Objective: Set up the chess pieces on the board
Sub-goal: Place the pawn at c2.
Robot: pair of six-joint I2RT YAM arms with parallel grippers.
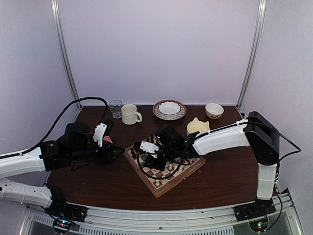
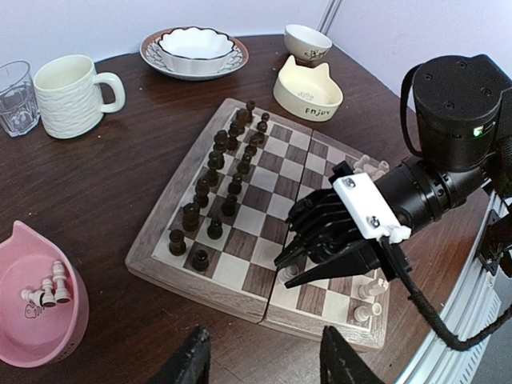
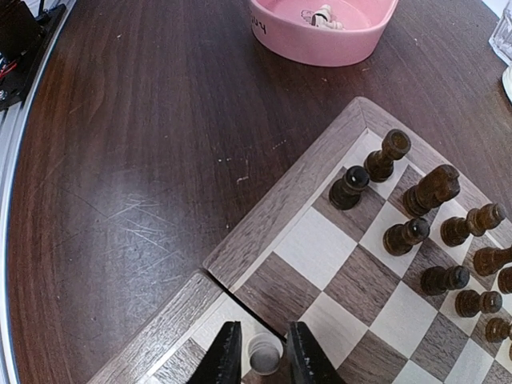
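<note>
The board [image 2: 160,240] lies mid-table, with dark pieces [image 2: 224,184] lined along its far-left side. My right gripper [image 3: 260,360] is down on the board's near edge [image 3: 280,224]. Its fingers stand slightly apart around a cream-white piece [image 3: 264,354] that rests upright on a square. The same piece [image 2: 290,272] shows at the fingertips in the left wrist view. A few white pieces [image 2: 370,288] stand at the board's near-right corner. A pink bowl [image 2: 40,336] holds more white pieces [image 2: 50,288]. My left gripper [image 2: 264,364] hovers open and empty over the table left of the board.
At the back stand a glass [image 2: 16,96], a cream mug [image 2: 72,96], a patterned bowl on a plate [image 2: 196,48], a small bowl [image 2: 308,40] and a yellow cat-shaped bowl [image 2: 308,92]. The right arm's cable hangs over the board's left and middle part.
</note>
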